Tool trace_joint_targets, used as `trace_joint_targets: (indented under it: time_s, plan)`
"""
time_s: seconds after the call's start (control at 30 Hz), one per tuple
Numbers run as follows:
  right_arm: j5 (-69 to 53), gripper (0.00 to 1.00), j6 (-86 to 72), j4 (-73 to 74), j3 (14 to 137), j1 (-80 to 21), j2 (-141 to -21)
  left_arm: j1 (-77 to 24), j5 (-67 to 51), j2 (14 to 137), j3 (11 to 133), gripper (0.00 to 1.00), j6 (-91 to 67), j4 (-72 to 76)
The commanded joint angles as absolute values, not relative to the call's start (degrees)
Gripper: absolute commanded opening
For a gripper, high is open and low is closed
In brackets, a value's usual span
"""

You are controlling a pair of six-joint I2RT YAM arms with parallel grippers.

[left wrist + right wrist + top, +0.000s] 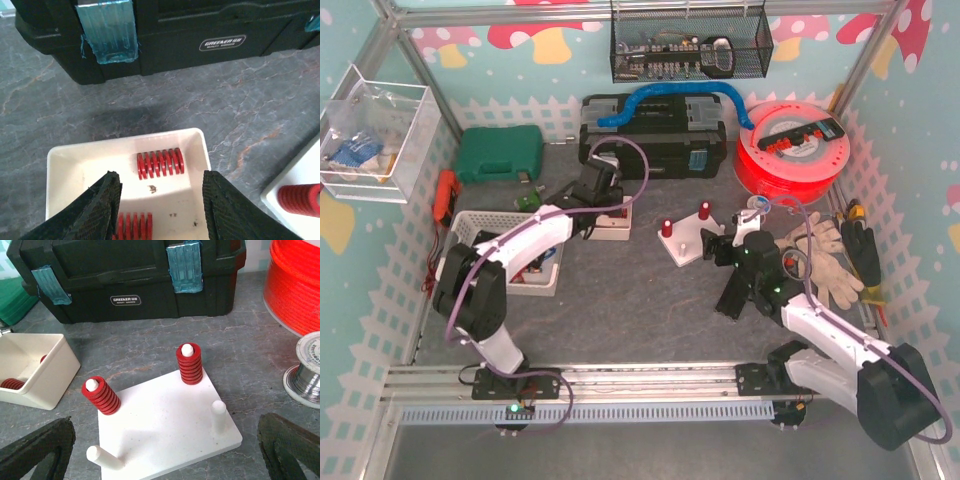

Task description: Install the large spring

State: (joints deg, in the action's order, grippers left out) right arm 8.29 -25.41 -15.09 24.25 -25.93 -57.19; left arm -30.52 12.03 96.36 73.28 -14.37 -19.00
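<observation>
Two red springs lie on their sides in a small white tray (pixel 75 160). One large spring (pixel 160 163) sits toward the tray's far end. The other spring (pixel 132 225) lies nearer, partly hidden behind my left finger. My left gripper (pixel 161 181) hovers over the tray, open, with nothing between its fingers. A white peg plate (pixel 170 425) carries two red springs (pixel 101 395) (pixel 190 364) on its far pegs. Its two near pegs (pixel 218 415) (pixel 102 458) are bare. My right gripper (pixel 165 442) hangs wide open just short of the plate's near edge.
A black toolbox (pixel 655 135) stands behind the tray (pixel 610 225) and the plate (pixel 685 245). An orange cable reel (pixel 790 150) is at the back right, with a solder spool (pixel 307 375) beside the plate. Work gloves (pixel 825 255) lie to the right and a white basket (pixel 510 250) to the left.
</observation>
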Motion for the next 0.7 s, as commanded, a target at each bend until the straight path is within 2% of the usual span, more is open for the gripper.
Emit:
trace_joint_targets:
  time_s: [0.0,0.2,0.33,0.67]
  plan:
    - [8.3,0.99,-26.2,-19.1,22.1,-26.2,-54.9,-30.2,12.7,98.4,70.4,0.47,-4.2,-14.4]
    - [6.2,0.99,-26.5,-17.5,22.5,-26.2,-52.1,-22.4,-7.1,96.2,68.2,0.44,21.8,-11.9]
    - [5.2,0.99,-26.7,-16.8,22.6,-26.2,-50.4,-19.9,-23.8,95.4,67.4,0.48,42.9,-12.0]
    - [5.7,0.99,-26.6,-15.6,22.3,-26.2,-46.9,-19.3,-25.0,107.1,76.7,0.51,55.4,-19.6]
